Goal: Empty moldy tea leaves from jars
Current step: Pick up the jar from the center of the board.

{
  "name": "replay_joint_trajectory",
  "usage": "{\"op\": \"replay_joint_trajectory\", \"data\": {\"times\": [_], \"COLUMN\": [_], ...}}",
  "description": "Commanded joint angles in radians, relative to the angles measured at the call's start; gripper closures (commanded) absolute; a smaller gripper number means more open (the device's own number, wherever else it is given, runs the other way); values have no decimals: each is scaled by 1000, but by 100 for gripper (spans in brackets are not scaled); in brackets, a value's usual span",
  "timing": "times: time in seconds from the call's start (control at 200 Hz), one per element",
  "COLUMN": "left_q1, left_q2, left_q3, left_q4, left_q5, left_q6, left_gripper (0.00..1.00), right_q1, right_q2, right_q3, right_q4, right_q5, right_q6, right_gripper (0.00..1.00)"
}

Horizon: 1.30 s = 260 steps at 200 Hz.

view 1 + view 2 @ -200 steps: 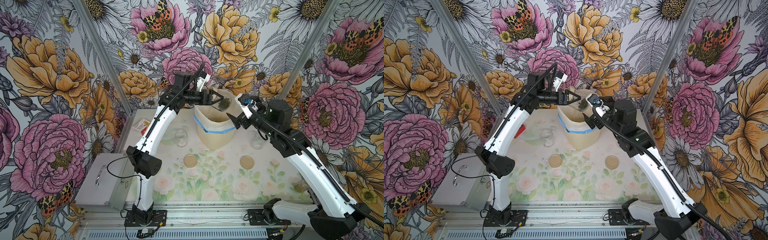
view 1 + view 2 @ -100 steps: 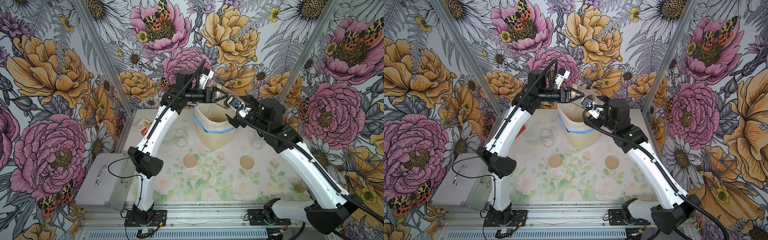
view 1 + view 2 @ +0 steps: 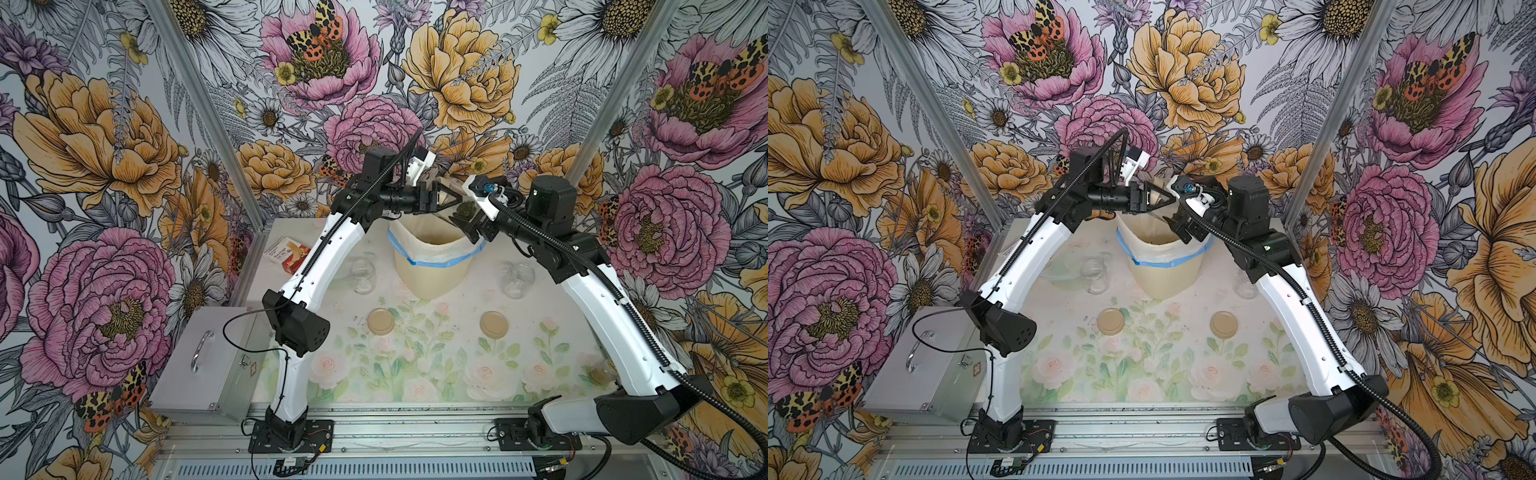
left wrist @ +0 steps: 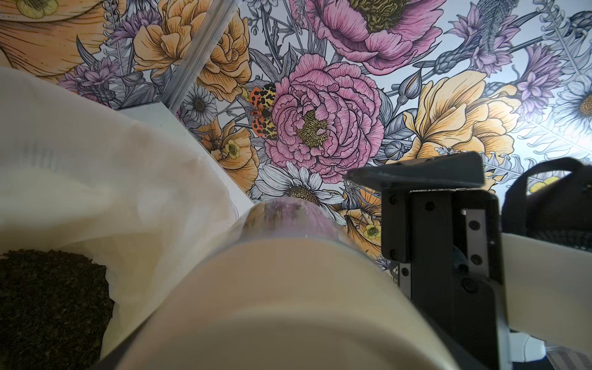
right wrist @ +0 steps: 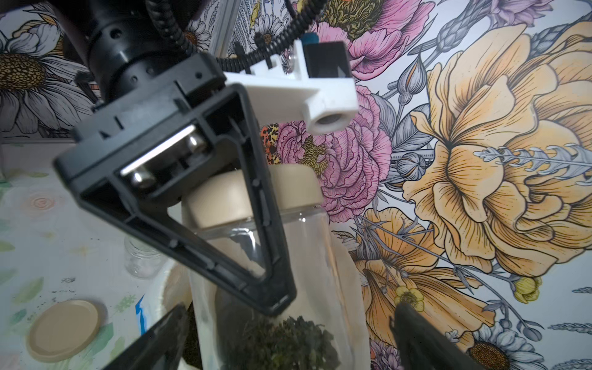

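A clear jar point(image 5: 314, 256) with its tan lid point(image 5: 224, 205) on hangs over the cream bin point(image 3: 432, 266). My left gripper point(image 3: 455, 199) is shut on its lid end; in the left wrist view the lid point(image 4: 272, 304) fills the foreground. Dark tea leaves point(image 5: 288, 342) sit at the jar's base end and show in both top views point(image 3: 463, 210) point(image 3: 1180, 217). My right gripper point(image 5: 288, 323) is open, its fingertips point(image 5: 169, 323) spread either side of the base with gaps. More tea leaves point(image 4: 48, 304) lie in the bin's bag point(image 4: 96, 176). Two other jars point(image 3: 362, 274) point(image 3: 517, 280) stand empty.
Two loose tan lids point(image 3: 380, 322) point(image 3: 494, 324) lie on the floral table in front of the bin. A red and white box point(image 3: 286, 259) sits at the back left. A metal case point(image 3: 203, 365) stands off the table's left edge.
The right arm has swung in toward the jar, and its open jaws now straddle the base. The left gripper has shifted slightly right with the jar.
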Motion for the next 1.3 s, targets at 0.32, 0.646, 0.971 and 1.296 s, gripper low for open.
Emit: {"op": "replay_joint_trajectory", "data": {"times": [0.32,0.646,0.971,1.296], "left_q1": [-5,-6,-26,-34], "left_q2": [-125,-214,-240,-228], "left_q3": [-57,-171,-211,-214], "left_q4": [8,-27,-102,-164], "left_q5": [108,193,237,215], "left_q6": [74,123,179,205], "left_gripper": [45,45,45,45], "right_q1": [-23,-22,-22,-17], "right_q2": [72,52,31,-26], "right_q3": [74,36,12,-40], "right_q4": [-239,-247,-258,-259], "right_q5": [-185,-275,-339,-265], "right_q6": [52,102,140,134], "right_gripper": [1,4,4,0]}}
